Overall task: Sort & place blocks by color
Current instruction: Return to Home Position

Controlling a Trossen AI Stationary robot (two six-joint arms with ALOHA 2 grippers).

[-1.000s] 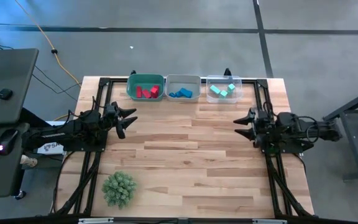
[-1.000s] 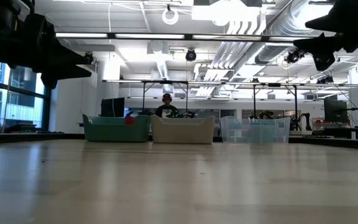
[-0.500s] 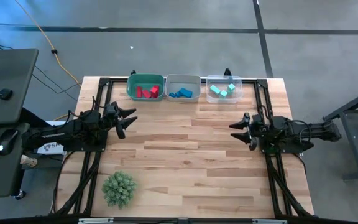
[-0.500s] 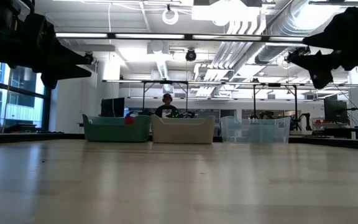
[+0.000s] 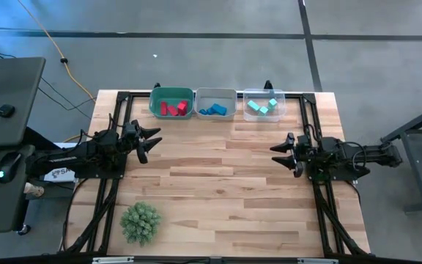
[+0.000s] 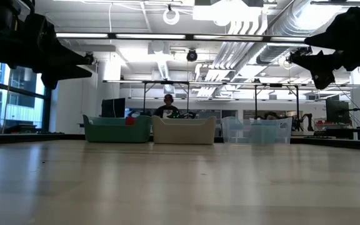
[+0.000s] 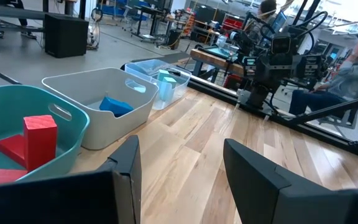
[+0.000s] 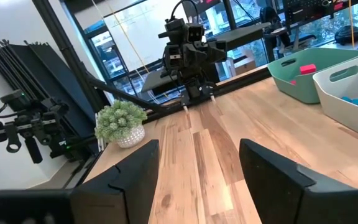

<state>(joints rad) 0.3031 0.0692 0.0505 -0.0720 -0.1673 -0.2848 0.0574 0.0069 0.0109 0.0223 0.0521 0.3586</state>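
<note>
Low view: bin contents mostly hidden behind walls, only a red corner visible above green bin (image 6: 114,130). High view: red blocks (image 5: 173,108) in green bin, blue blocks (image 5: 213,110) in gray bin (image 5: 216,91), teal blocks (image 5: 263,107) in clear bin (image 5: 264,92), all at far desk (image 5: 218,183) edge. Left gripper (image 5: 151,144) and right gripper (image 5: 280,156) released, empty, at opposite desk sides. Spiky plant (image 5: 140,222) at near left, well apart.

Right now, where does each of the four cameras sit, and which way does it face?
High: above the table, looking straight down; left arm and right arm both show.
Low: table-top height, level toward the green bin and room; arms enter from above.
Left wrist: on the left arm, facing the right arm past its own open jaws.
Right wrist: on the right arm, facing the left arm and plant past its own open jaws.
Shared: all four see the green bin.
</note>
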